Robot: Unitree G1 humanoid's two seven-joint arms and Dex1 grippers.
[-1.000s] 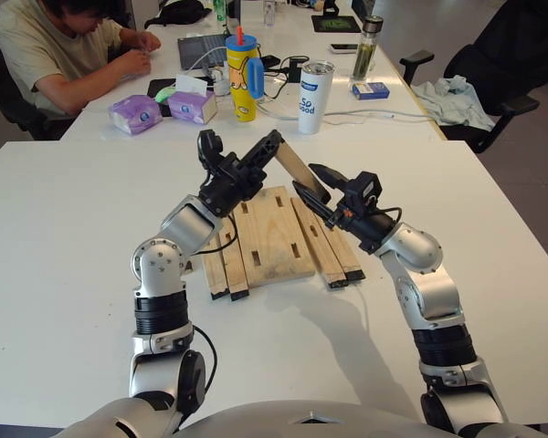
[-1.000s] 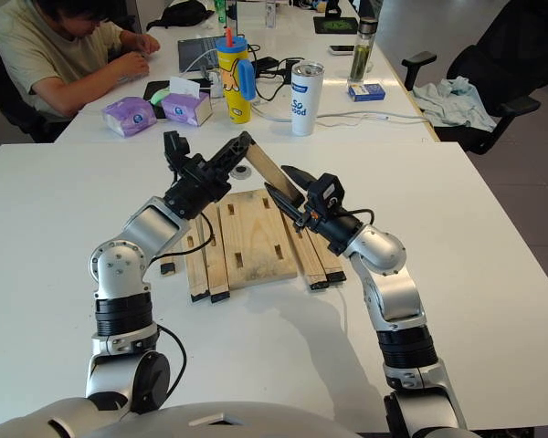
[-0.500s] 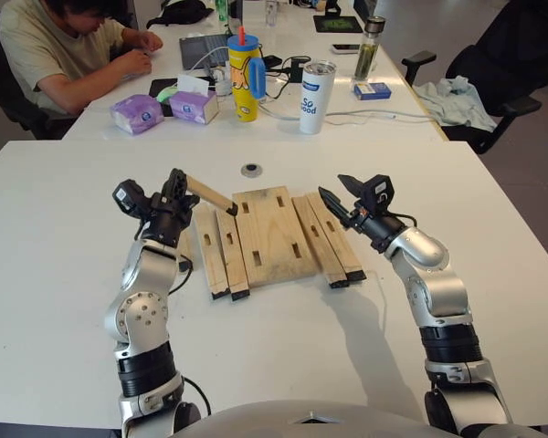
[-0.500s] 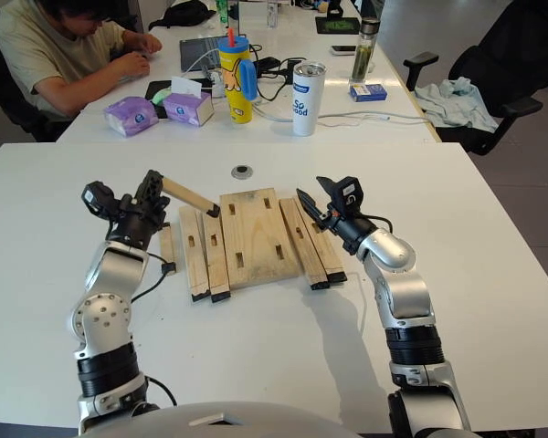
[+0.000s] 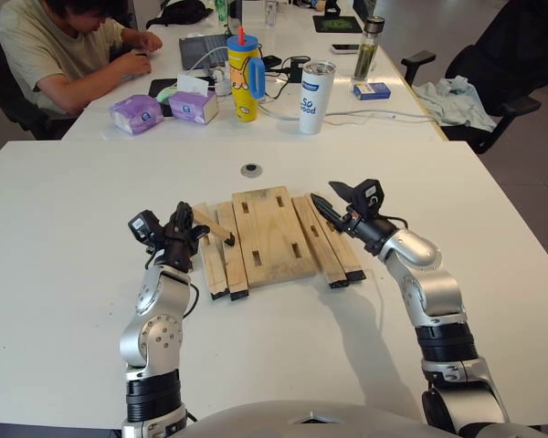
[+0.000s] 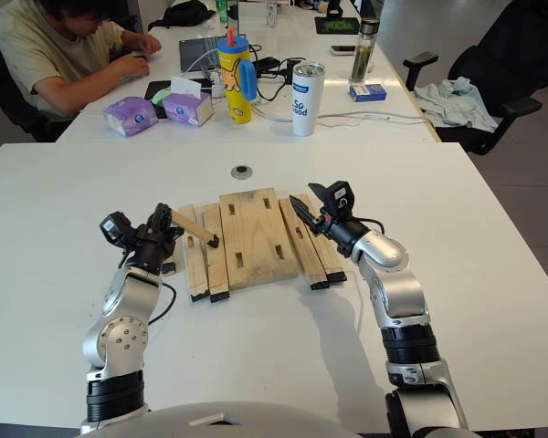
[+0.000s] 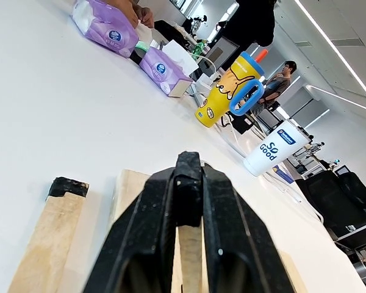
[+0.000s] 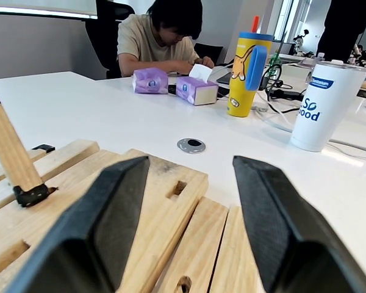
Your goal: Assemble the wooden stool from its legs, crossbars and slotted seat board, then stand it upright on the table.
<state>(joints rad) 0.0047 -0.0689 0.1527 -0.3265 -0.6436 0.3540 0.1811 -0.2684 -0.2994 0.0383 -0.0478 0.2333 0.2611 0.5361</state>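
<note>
wood crossbar (image 5: 215, 228) in left gripper (image 5: 186, 230); yellow tumbler (image 5: 243, 82) w/ red straw (image 5: 240, 35).

White tumbler (image 5: 316, 84) on far worktop (image 5: 384, 128): dark lettering in two lines, small logo mark above it. Two purple tissue packs (image 5: 135, 114): round blue logos, print too small to read. Yellow cup (image 5: 244, 78): cartoon figure on the side, wording cannot be made out. Blue box (image 5: 371, 89): print too small to read.
</note>
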